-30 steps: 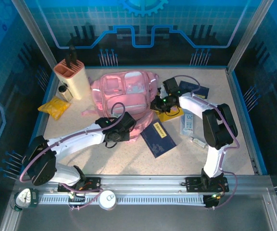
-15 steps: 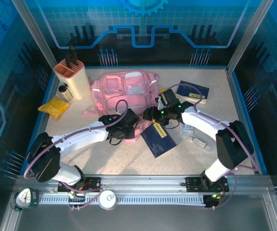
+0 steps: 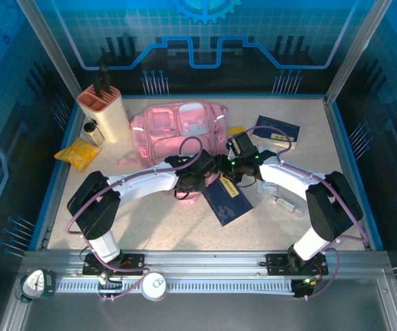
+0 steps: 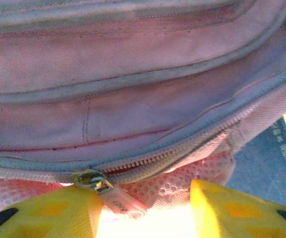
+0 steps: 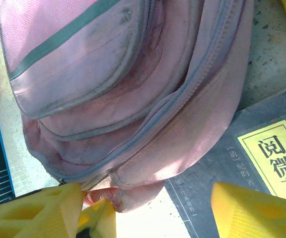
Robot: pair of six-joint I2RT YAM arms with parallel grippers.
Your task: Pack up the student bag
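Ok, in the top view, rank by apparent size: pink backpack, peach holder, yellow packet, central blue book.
Largest: pink backpack
Next: central blue book and peach holder, too alike to rank
Smallest: yellow packet

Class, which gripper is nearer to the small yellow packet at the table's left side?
Left. The left gripper is at the near edge of the soft pink fabric backpack, right of the small yellow packet; the right gripper sits farther right again.
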